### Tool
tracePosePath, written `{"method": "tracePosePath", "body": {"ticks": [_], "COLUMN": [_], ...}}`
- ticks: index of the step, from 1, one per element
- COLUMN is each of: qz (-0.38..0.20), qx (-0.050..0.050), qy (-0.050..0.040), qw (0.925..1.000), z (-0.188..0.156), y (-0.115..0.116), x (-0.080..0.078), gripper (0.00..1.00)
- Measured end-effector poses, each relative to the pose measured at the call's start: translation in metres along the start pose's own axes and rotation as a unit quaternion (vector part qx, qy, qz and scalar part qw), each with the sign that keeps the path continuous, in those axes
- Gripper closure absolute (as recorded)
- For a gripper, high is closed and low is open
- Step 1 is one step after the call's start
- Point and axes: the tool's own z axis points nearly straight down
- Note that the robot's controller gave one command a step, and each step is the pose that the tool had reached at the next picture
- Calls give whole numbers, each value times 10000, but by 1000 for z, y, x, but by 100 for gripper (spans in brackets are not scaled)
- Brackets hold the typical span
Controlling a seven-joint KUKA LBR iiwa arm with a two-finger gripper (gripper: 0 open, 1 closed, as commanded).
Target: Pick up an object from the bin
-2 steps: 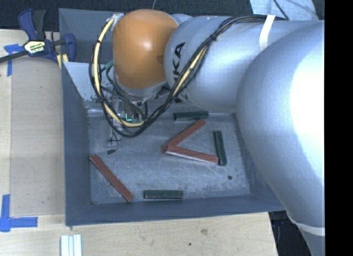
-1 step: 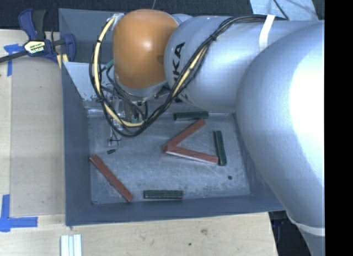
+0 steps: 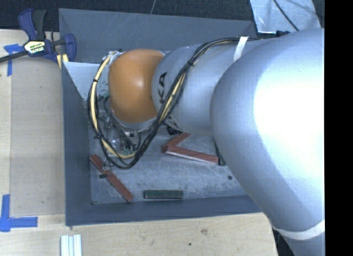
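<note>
My gripper (image 3: pixel 122 139) hangs low over the left part of the bin floor, mostly hidden beneath the wrist. Just below and left of it lies a thin reddish-brown jointed strip (image 3: pixel 112 179), running diagonally across the bin's front-left corner. To the gripper's right a flat reddish-brown piece with a pale edge (image 3: pixel 187 151) lies partly under the arm. A short dark green bar (image 3: pixel 162 195) rests along the front of the floor.
The arm with its orange cover and looped cables spans the bin from the right and hides most of the floor's back and right. The bin's sloped left wall stands close to the gripper.
</note>
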Motion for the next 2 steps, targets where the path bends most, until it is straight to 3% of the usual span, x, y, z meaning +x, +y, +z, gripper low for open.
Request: {"method": "tracePosePath", "body": {"ticks": [1,2], "qz": [-328,1069], "qx": [9,12], "qy": [15,18], "qw": [9995,9943], "z": [-3,-8], "y": [1,0], "x": [21,30], "gripper": [0,0]}}
